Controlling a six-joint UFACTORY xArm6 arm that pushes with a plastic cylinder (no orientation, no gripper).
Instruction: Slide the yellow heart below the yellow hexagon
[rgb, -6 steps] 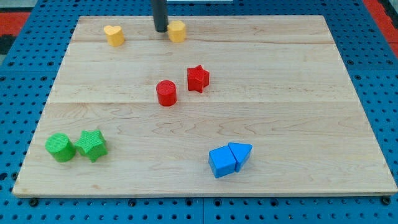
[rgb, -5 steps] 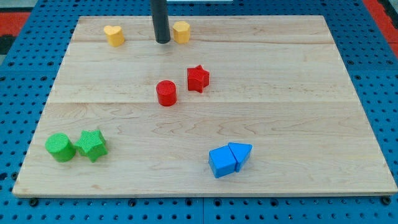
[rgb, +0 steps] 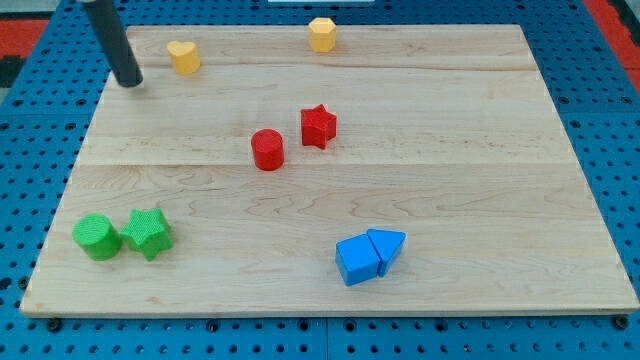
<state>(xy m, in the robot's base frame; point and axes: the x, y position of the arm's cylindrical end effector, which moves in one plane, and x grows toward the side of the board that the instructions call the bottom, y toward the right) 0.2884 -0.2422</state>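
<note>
The yellow heart (rgb: 183, 57) sits near the board's top left. The yellow hexagon (rgb: 321, 34) sits at the top edge, right of centre-left. My tip (rgb: 129, 83) rests on the board at the view's left, a short way left of and slightly below the heart, not touching it. The rod leans up to the view's top left.
A red cylinder (rgb: 267, 150) and a red star (rgb: 318, 127) sit mid-board. A green cylinder (rgb: 96, 237) and a green star (rgb: 147, 233) sit at the bottom left. A blue cube (rgb: 357, 260) and a blue triangle (rgb: 387, 247) touch at the bottom centre-right. The wooden board (rgb: 480, 150) lies on blue pegboard.
My tip has moved from just left of the hexagon across to the left of the heart. The hexagon has shifted right and up toward the top edge. The heart has not moved.
</note>
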